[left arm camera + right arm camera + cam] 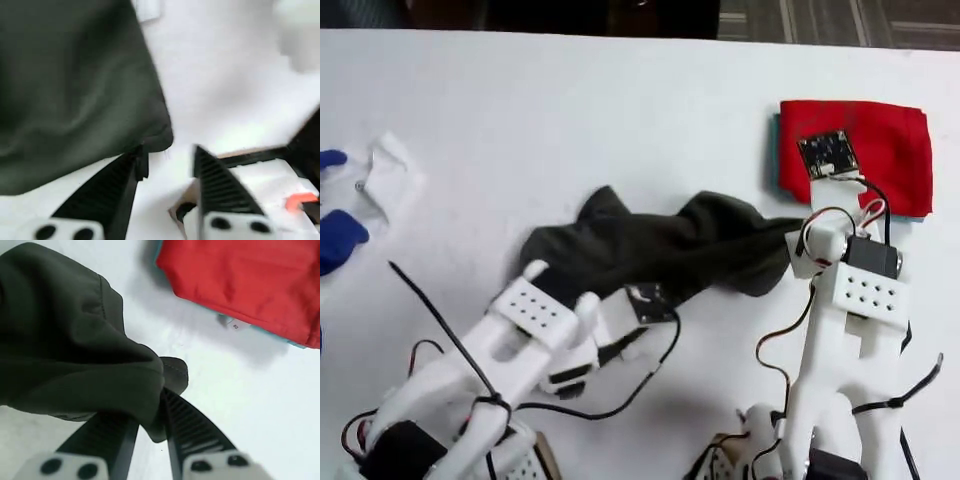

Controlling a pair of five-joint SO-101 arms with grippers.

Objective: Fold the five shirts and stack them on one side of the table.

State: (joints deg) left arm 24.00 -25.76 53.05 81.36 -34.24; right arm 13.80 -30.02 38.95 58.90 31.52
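A crumpled dark green shirt (pixel 655 245) lies across the middle of the table. My right gripper (pixel 160 402) is shut on a fold at its right end (pixel 790 232), with fabric (pixel 75 340) bunched over the left finger. My left gripper (pixel 167 160) is open at the shirt's near edge (pixel 655 300). The hem of the green shirt (pixel 75 85) touches one fingertip (pixel 140 162), and bare table shows between the jaws. A folded red shirt (pixel 865 150) rests at the far right on a teal one, whose edge (pixel 160 252) peeks out beneath the red shirt (pixel 250 280).
At the table's left edge something blue is beside a white cloth item (pixel 392 175). The white table (pixel 620 110) stretches bare behind the green shirt. Cables and both arm bases crowd the near edge.
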